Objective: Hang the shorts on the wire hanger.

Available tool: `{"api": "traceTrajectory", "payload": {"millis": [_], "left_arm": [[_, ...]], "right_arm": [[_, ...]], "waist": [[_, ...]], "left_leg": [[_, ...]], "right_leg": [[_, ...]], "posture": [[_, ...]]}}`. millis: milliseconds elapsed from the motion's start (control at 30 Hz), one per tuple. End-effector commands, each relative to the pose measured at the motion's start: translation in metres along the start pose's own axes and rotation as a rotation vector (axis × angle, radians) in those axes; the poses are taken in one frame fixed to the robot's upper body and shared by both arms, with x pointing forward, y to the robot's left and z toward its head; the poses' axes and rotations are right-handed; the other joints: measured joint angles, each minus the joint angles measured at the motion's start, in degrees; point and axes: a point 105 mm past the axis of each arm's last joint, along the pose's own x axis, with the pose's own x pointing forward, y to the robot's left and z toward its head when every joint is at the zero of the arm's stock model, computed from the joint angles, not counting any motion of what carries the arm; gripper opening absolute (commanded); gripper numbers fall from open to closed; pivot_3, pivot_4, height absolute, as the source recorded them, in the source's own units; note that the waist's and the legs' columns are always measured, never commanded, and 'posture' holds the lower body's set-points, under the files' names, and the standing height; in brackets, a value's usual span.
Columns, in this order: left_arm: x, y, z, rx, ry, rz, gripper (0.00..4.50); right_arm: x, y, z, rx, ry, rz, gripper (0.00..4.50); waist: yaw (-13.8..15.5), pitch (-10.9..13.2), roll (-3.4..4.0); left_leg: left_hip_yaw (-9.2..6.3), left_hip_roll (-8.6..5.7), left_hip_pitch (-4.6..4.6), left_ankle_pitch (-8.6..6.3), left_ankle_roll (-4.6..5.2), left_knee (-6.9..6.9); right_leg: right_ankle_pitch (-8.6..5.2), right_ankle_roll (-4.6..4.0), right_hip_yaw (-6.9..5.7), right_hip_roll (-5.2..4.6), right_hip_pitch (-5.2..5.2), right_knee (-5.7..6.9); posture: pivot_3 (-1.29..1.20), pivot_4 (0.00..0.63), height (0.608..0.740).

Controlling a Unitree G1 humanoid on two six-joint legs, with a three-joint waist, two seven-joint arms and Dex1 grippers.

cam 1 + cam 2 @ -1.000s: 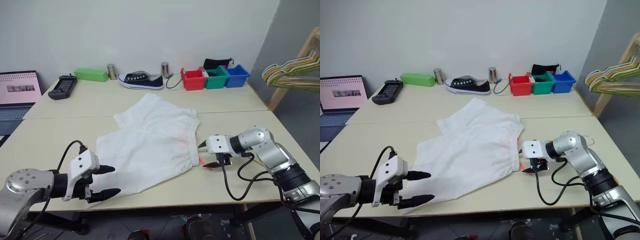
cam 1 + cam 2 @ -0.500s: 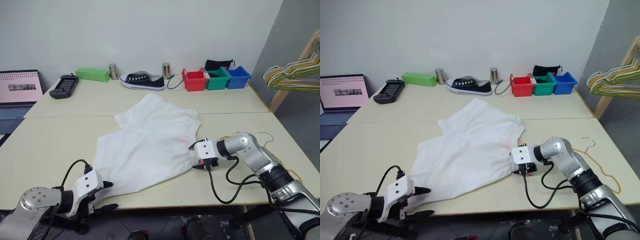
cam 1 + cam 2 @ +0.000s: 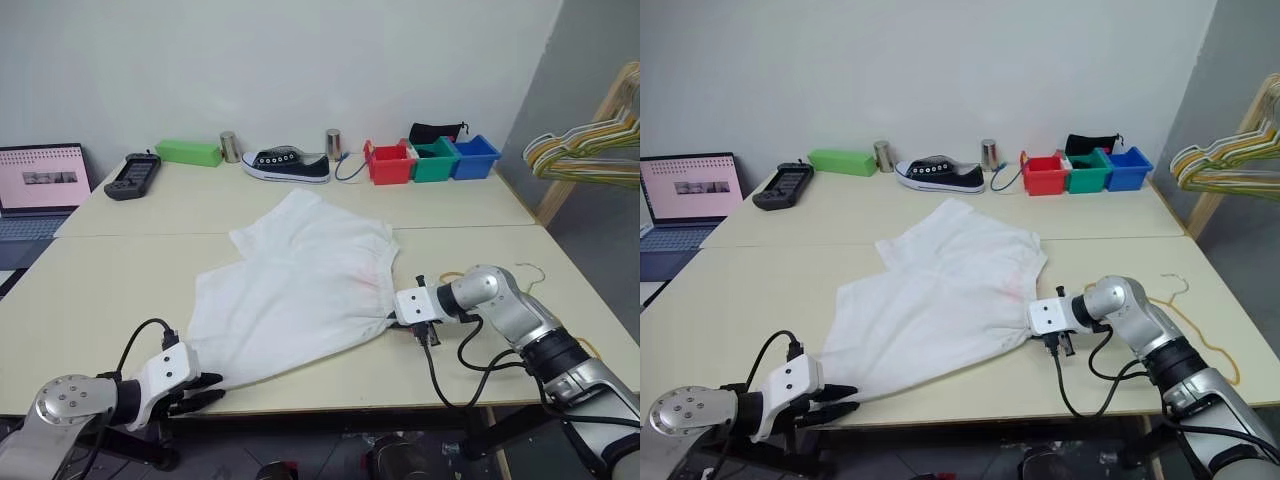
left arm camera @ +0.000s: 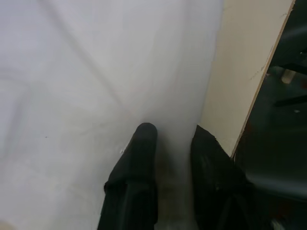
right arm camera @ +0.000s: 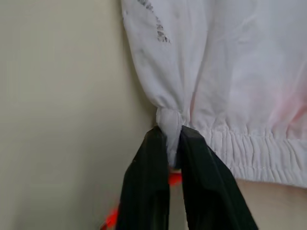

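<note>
The white shorts [image 3: 300, 285] lie spread flat in the middle of the table. My left gripper [image 3: 203, 389] is at the table's front edge, still closing on the near left hem; the left wrist view shows fabric between its black fingers [image 4: 142, 143]. My right gripper [image 5: 173, 140] is shut on the bunched corner of the elastic waistband at the shorts' right side. A bit of the orange drawstring [image 5: 174, 178] shows under it. The thin yellowish wire hanger [image 3: 1180, 290] lies flat on the table behind my right arm, partly hidden by it.
Along the back wall stand a black shoe [image 3: 288, 163], red, green and blue bins [image 3: 432, 157], a green box [image 3: 188, 152], two metal cans and a controller [image 3: 132, 176]. A laptop [image 3: 38, 190] sits far left. A bunch of coloured hangers [image 3: 585, 150] hangs at the right.
Both grippers were open; the right is now shut on the shorts and the left is still closing. The left hand sank to the front edge at the hem. The right gripper closed in on the waistband corner.
</note>
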Motion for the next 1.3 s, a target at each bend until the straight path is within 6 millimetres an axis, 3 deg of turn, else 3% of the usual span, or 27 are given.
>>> {"api": "traceTrajectory", "payload": {"millis": [33,300,733,767,800,900,1000,1167,1300], "left_arm": [[-0.01,0.009,-0.014,0.014,0.093,0.001,0.05],[-0.02,0.003,-0.025,0.031,0.193,-0.126,0.05],[-0.028,0.003,-0.035,0.067,0.25,-0.179,0.05],[-0.028,0.003,-0.035,0.068,0.249,-0.179,0.01],[-0.028,0.002,-0.035,0.068,0.247,-0.18,0.22],[-0.029,0.002,-0.03,0.057,0.224,-0.191,0.71],[-0.036,0.003,-0.004,0.13,0.195,-0.214,1.33],[-0.037,-0.014,0.076,0.213,0.003,-0.304,2.41],[-0.019,-0.017,0.136,0.234,-0.218,-0.292,3.29]], "right_arm": [[-0.009,0.018,0.011,0.015,-0.02,0.094,0.0],[-0.01,0.053,0.033,0.103,-0.076,0.236,0.0],[-0.013,0.069,0.047,0.255,-0.156,0.361,0.0],[-0.013,0.069,0.048,0.264,-0.161,0.368,0.25],[-0.013,0.069,0.049,0.267,-0.164,0.375,0.62],[-0.016,0.064,0.049,0.293,-0.172,0.362,1.2],[-0.033,0.055,0.055,0.293,-0.188,0.323,1.87],[-0.066,0.041,0.063,0.349,-0.215,0.201,3.09],[-0.083,0.018,0.043,0.497,-0.177,-0.037,4.08]], "waist": [[0.0,0.0,0.01],[-0.1,0.0,0.02],[-0.2,0.1,0.07],[-0.2,0.0,0.07],[-0.2,0.1,0.07],[-0.2,0.1,0.11],[-0.2,0.1,0.09],[0.0,0.5,-0.08],[0.3,0.5,-0.05]], "left_leg": [[0.0,0.0,0.0,0.0,0.0,-0.01],[0.08,0.03,-0.08,-0.11,-0.1,-0.15],[0.13,0.07,-0.08,-0.27,-0.12,-0.17],[0.13,0.08,-0.08,-0.27,-0.12,-0.17],[0.13,0.08,-0.08,-0.27,-0.12,-0.18],[0.13,0.08,-0.07,-0.27,-0.12,-0.18],[0.12,0.1,-0.07,-0.27,-0.12,-0.17],[0.1,0.13,-0.48,-0.28,-0.13,-0.15],[0.01,0.11,-0.82,-0.27,-0.13,-0.09]], "right_leg": [[0.0,0.0,-0.01,0.0,0.0,0.0],[-0.17,-0.2,-0.06,0.01,-0.11,-0.02],[-0.26,-0.2,-0.05,0.01,-0.11,-0.17],[-0.26,-0.2,-0.05,0.01,-0.11,-0.17],[-0.26,-0.2,-0.06,0.01,-0.11,-0.17],[-0.26,-0.2,-0.05,0.01,-0.11,-0.17],[-0.26,-0.2,-0.07,0.01,-0.12,-0.17],[-0.24,-0.16,-0.13,-0.02,-0.36,-0.29],[-0.13,0.02,-0.34,-0.02,-0.36,-0.6]], "posture": [[-0.11,0.044,0.74],[-0.12,0.044,0.74],[-0.12,0.044,0.74],[-0.12,0.044,0.74],[-0.12,0.044,0.74],[-0.12,0.046,0.74],[-0.13,0.047,0.74],[-0.16,0.051,0.74],[-0.2,0.055,0.74]]}}
